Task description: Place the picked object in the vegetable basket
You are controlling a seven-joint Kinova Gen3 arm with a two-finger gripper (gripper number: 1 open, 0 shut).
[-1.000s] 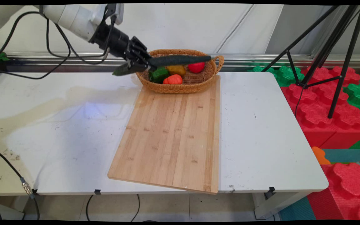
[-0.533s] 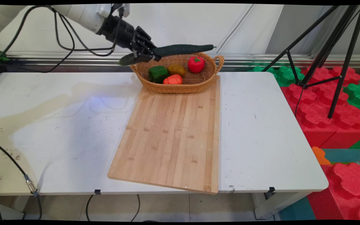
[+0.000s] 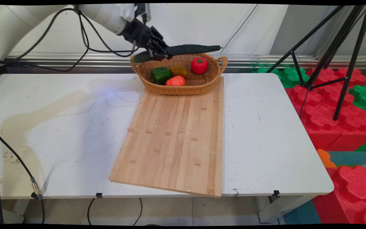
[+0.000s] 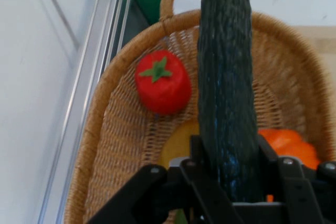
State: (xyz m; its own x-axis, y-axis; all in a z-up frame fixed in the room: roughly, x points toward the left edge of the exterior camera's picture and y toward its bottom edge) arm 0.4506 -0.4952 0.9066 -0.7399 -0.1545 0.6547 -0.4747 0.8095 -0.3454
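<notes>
My gripper is shut on a long dark green cucumber, held about level above the back rim of a wicker basket. The cucumber sticks out to the right over the basket and a short end pokes out left of the fingers. Inside the basket lie a red tomato, a yellow vegetable, an orange one and a green pepper.
A bamboo cutting board lies in front of the basket, its far edge under it. The white table stretches left and right. A black tripod and red and green foam blocks stand to the right.
The gripper has carried the cucumber to the right, from near the basket's left rim to above its back rim. The items in the basket have not moved.
</notes>
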